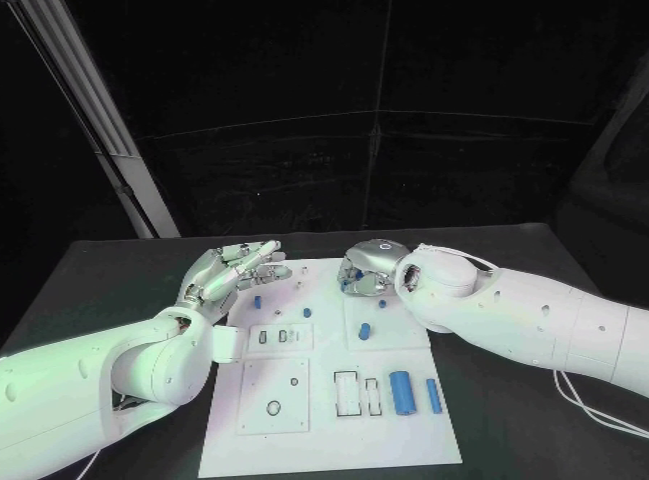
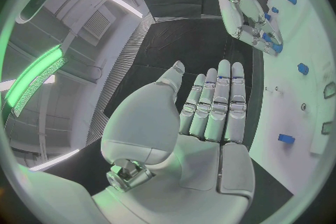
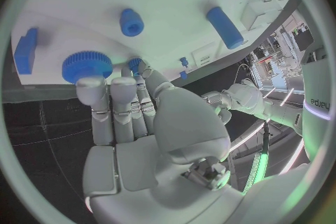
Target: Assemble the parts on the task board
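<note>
The head view looks steeply down from above onto the black counter (image 1: 122, 260) and the white task board (image 1: 331, 400), taking in both arms from some way off. The left wrist view sits close behind the left hand (image 2: 210, 106), facing along its palm across the counter toward the board's far edge; the right hand (image 2: 248, 17) appears there too, farther away. The right wrist view sits close behind the right hand (image 3: 122, 106), facing the board from very near. All three views share the board's far end, where the right hand is; the head view and the left wrist view share both hands
</note>
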{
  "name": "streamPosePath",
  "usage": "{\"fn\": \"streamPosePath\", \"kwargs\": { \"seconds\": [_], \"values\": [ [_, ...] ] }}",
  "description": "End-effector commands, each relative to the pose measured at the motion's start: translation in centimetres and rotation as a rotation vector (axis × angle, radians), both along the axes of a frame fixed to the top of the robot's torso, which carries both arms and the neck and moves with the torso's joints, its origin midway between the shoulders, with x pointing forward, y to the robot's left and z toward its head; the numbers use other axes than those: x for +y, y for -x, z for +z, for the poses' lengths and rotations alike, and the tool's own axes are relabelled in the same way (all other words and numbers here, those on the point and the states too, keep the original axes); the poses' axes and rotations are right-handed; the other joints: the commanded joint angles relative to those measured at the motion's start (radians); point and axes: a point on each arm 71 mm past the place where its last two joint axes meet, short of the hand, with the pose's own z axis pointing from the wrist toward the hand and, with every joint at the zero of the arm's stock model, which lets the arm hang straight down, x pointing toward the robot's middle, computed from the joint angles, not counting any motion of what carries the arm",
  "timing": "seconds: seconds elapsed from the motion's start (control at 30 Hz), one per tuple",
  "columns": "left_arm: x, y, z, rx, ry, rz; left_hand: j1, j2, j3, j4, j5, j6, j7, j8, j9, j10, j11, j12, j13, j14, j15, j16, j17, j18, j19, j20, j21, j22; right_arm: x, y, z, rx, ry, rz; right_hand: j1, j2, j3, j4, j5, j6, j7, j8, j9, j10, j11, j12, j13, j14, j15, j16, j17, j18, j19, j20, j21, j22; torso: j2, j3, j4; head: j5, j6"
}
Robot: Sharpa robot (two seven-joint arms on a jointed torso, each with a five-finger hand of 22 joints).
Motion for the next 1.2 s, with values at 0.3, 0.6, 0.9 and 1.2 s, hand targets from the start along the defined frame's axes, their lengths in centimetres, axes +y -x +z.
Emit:
{"fn": "streamPosePath", "kwargs": {
  "seconds": [0.3,0.6,0.9,1.2],
  "values": [
    [0.1,0.1,0.1,0.012,0.025,-0.008,-0.004,0.012,0.003,-0.003,0.002,0.004,0.006,-0.005,0.0,0.0,0.005,-0.004,-0.001,-0.005,0.001,-0.005,0.001,0.013,0.0,0.007,-0.006,-0.001,0.8,0.1,0.9,-0.102,-0.033,-0.022,-0.036,-0.046,0.105,0.006,0.014,0.021,0.003,0.005,0.002,0.027,-0.001,0.003,0.003,0.002,0.0,0.048,0.039,-0.016,0.008,0.002,0.039,0.047,0.002,0.0007,0.0013,-0.001,0.003],
    [0.3,0.2,0.1,0.033,0.037,0.004,-0.004,0.013,0.003,-0.004,0.002,0.004,0.006,-0.005,0.0,-0.001,0.005,-0.004,-0.001,-0.005,0.002,-0.005,0.001,0.013,0.001,0.007,-0.007,-0.001,1.9,0.2,1.9,-0.172,-0.098,-0.022,-0.065,-0.081,0.187,0.017,0.019,0.03,0.003,0.005,0.002,0.034,-0.001,0.002,0.003,0.002,0.001,0.077,0.06,-0.021,0.017,0.003,0.062,0.077,0.005,-0.0022,0.007,-0.005,-0.002],
    [0.3,0.5,0.2,0.041,0.044,0.001,-0.004,0.013,0.003,-0.004,0.002,0.004,0.006,-0.005,0.0,-0.001,0.005,-0.004,-0.001,-0.005,0.002,-0.005,0.001,0.013,0.001,0.007,-0.007,-0.001,2.8,-0.1,2.5,-0.208,-0.143,-0.016,-0.074,-0.095,0.216,0.023,0.02,0.033,0.003,0.005,0.002,0.037,-0.002,0.002,0.003,0.001,0.001,0.082,0.061,-0.021,0.015,0.003,0.066,0.08,0.014,-0.007,0.0222,-0.012,0.004],
    [0.7,0.4,0.2,0.037,0.042,0.011,-0.004,0.014,0.004,-0.004,0.002,0.004,0.005,-0.006,0.0,-0.001,0.005,-0.004,-0.001,-0.005,0.002,-0.006,0.002,0.013,0.001,0.007,-0.007,-0.001,3.4,-1.0,2.5,-0.216,-0.158,-0.005,-0.077,-0.108,0.245,0.031,0.021,0.035,0.003,0.005,0.002,0.04,-0.002,0.001,0.003,0.0,0.001,0.088,0.064,-0.022,0.015,0.003,0.07,0.084,0.019,-0.0113,0.0347,-0.018,0.009]
  ]
}}
